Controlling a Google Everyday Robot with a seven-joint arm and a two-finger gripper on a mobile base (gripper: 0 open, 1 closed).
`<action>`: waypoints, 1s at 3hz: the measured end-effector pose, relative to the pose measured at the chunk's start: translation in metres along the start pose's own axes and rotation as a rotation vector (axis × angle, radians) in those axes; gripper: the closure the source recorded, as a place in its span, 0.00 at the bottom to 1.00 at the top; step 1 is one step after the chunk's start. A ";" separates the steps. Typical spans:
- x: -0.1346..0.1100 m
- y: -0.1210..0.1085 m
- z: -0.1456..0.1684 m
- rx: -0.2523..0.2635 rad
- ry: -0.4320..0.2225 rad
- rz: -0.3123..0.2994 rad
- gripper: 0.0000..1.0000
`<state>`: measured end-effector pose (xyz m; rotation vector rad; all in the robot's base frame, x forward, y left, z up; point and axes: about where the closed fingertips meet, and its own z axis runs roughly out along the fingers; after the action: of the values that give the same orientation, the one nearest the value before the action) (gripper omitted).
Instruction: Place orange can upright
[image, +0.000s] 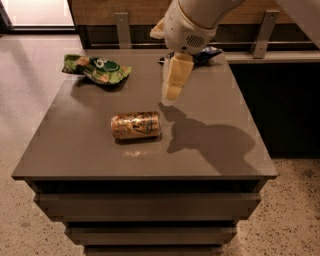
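Desk (210, 165): grey-brown top over stacked drawer-like tiers, on a speckled floor (295, 215); its bottom tier is cut off by the lower edge of the view.
Background: wood panel and a dark recess behind the desk, with two metal brackets (121, 27) rising from the ledge.
Orange can (136, 125): lies on its side near the middle of the desk, long axis running left to right; its print is too mottled to read.
End effector (171, 96): cream-coloured, hangs pointing down above the desk, up and to the right of the orange can and apart from it.
End effector state: fully open, holding nothing.
Arm: white housing enters from the top edge, mostly cut off.
Green snack bag (97, 69): crumpled at the far left corner.
Dark blue snack bag (212, 51): far edge, largely hidden behind the arm.
Shadow (210, 142): the arm's, dark, right of the can.
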<state>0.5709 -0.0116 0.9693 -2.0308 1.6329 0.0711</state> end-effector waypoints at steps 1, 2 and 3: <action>-0.018 -0.001 0.017 -0.038 0.019 -0.004 0.00; -0.030 -0.005 0.032 -0.073 0.039 0.012 0.00; -0.042 0.005 0.050 -0.145 0.053 0.032 0.00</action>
<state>0.5689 0.0474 0.9394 -2.1309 1.7386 0.1521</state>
